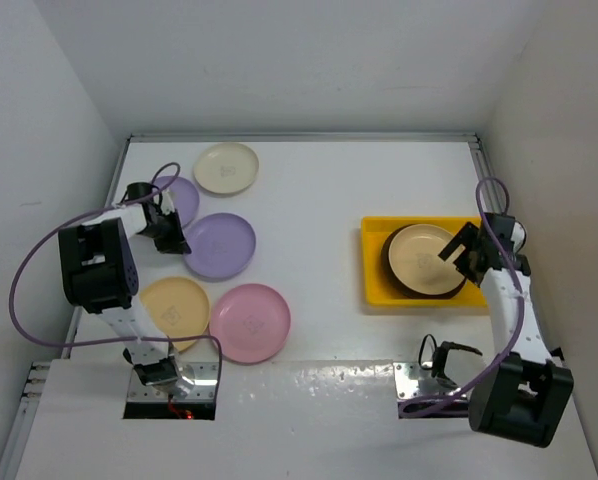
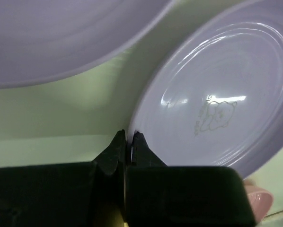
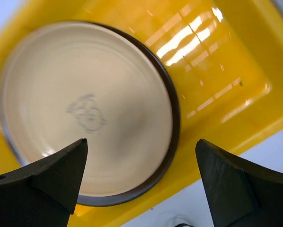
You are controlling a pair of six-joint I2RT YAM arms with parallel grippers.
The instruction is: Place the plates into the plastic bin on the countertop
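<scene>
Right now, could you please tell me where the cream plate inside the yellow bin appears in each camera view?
Top external: right of centre, the cream plate lies on a dark-rimmed plate in the yellow bin.
Left wrist: not in it; mostly a lilac plate shows.
Right wrist: centre-left, the cream plate fills much of the picture.
Shared landmark: the yellow bin, in the top and right wrist views.
</scene>
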